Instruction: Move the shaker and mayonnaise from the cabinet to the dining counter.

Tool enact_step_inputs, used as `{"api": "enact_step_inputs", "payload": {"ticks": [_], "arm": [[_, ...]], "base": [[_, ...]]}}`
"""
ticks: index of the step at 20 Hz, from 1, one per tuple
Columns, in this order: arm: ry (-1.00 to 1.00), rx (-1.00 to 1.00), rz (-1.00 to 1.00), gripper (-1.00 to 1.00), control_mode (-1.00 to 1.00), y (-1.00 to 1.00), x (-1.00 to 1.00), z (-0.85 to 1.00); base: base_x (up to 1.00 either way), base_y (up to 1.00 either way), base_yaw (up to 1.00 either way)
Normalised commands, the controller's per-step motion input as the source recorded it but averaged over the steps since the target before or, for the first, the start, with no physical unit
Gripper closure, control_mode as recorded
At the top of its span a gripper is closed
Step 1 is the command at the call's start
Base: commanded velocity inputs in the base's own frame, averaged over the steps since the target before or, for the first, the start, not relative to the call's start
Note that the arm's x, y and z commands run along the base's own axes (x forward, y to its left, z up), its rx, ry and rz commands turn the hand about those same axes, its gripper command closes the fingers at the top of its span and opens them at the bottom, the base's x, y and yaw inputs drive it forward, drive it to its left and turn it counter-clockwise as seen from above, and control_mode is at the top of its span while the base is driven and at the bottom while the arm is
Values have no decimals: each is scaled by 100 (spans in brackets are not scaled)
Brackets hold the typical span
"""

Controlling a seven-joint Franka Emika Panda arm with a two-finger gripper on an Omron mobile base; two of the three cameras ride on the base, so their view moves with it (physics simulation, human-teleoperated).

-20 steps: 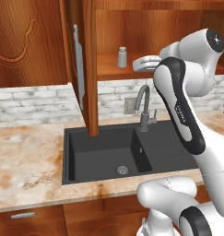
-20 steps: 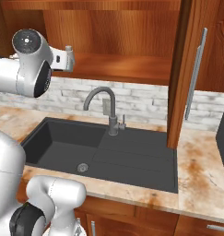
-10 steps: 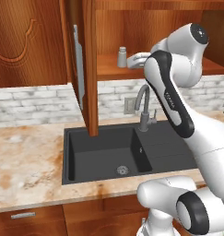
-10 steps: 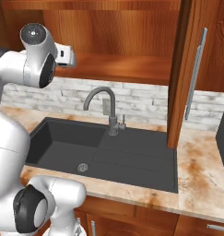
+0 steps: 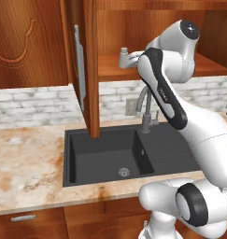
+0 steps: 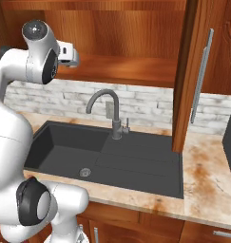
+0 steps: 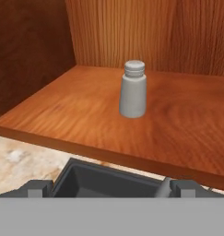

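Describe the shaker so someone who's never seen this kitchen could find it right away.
Look at the open wooden cabinet above the black sink. On its shelf stands the shaker, upright. It is small, grey and tapered with a narrower ribbed cap, unlike the tall curved faucet below.

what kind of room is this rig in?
A kitchen, simulated by the look of it: black sink with a faucet in a marble-look counter, and a wooden wall cabinet with a shaker on its shelf.
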Motion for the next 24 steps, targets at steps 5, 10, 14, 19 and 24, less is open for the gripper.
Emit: {"api": "enact_step_inputs", "payload": {"ticks": [5,10,14,19,24], "arm": [[-1,0,0,-100,-100,4,17,-6],[-3,0,0,-100,-100,3,20,-22],[-4,0,0,-100,-100,0,26,-16],[0,0,0,-100,-100,0,37,0],[0,0,0,-100,-100,0,40,0]], "base": [[0,0,0],[0,0,0],[0,0,0],[0,0,0],[0,0,0]]}}
